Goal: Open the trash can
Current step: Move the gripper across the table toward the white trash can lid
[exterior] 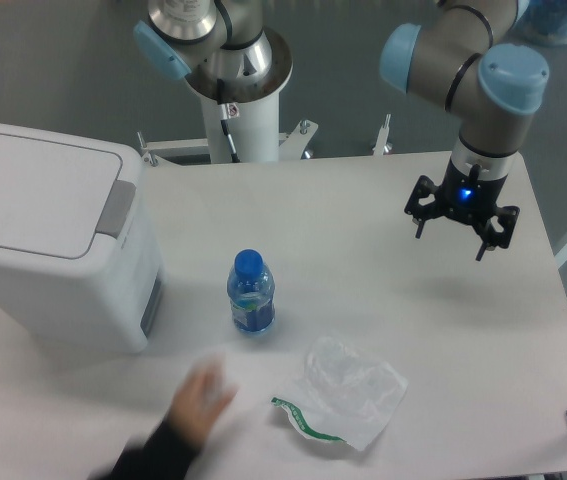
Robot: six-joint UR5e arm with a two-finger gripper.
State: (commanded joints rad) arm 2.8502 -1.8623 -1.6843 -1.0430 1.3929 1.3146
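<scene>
Pincer [460, 219] hovers, jaws spread, far from trash can [53, 240]

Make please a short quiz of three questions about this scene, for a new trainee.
1. True or false: the bin lid is shut.
2. How does the bottle stand? A upright, B lying, C in the gripper.
3. Fill in: the crumpled bag lies on the ____.

Key: 1 true. 2 A. 3 table.
</scene>
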